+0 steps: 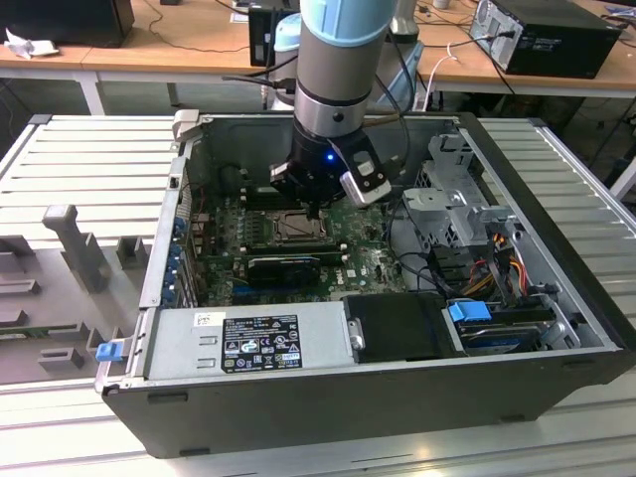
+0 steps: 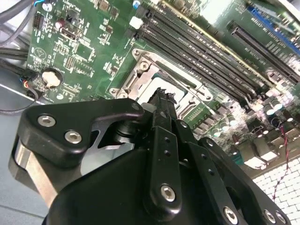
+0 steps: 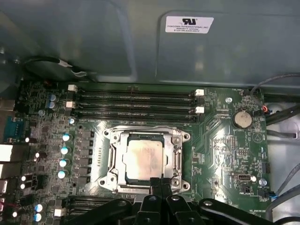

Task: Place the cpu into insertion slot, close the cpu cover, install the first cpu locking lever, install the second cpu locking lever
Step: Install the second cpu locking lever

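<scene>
Overall light: even and cool from overhead; I see the room well lit in the exterior view, with pale sheen on the ribbed metal counter [image 1: 79, 149].
Case interior: dimmer; the arm throws a soft shadow over the motherboard [image 1: 368, 263] beneath it.
Glare: a bright patch on the cpu [image 3: 145, 158] top in the first wrist view; the steel case wall [image 3: 93, 42] behind reflects a dull haze.
Indicator: a small blue light [image 1: 329, 156] glows on the wrist.
Focus, second wrist view: the gripper [image 2: 161, 96] links up close look soft; the far board corner is washed out.
Sharpness, first wrist view: board detail crisp mid-frame, I find the dark gripper parts at the edge underexposed.
</scene>
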Robot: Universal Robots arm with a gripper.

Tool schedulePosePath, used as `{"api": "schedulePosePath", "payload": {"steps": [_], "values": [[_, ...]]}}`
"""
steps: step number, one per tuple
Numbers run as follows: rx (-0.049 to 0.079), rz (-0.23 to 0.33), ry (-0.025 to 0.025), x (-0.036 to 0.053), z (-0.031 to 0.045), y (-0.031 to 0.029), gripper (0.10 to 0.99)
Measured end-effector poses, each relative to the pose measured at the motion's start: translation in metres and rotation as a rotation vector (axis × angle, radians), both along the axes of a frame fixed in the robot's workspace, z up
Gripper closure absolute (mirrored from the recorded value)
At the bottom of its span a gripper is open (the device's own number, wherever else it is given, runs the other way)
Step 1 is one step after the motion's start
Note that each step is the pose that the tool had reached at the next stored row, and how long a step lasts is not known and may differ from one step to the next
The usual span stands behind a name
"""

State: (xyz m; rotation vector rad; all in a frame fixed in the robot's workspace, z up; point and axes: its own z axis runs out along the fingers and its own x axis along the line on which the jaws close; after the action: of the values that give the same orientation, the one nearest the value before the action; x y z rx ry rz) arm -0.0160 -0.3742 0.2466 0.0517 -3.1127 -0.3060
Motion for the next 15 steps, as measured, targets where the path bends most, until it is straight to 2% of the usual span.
{"api": "schedulePosePath", "payload": {"steps": [3, 6, 7, 8, 9, 10, 11, 15], "values": [[0.0, 0.0, 0.0, -0.001, -0.0007, -0.0052, 0.98], [0.0, 0.0, 0.0007, -0.0038, -0.0039, -0.0066, 0.98], [-0.001, 0.0, 0.0033, -0.0049, -0.0047, -0.0068, 0.98], [-0.002, 0.0, 0.0082, -0.005, -0.0052, -0.0069, 0.98], [-0.007, 0.0, 0.0218, -0.0051, -0.0058, -0.007, 0.98], [-0.007, 0.002, 0.033, -0.0055, -0.0075, -0.0078, 0.98], [-0.006, 0.003, 0.0352, -0.0057, -0.0088, -0.0098, 0.98], [0.004, 0.011, 0.0351, -0.0081, -0.0109, -0.0159, 0.98]]}}
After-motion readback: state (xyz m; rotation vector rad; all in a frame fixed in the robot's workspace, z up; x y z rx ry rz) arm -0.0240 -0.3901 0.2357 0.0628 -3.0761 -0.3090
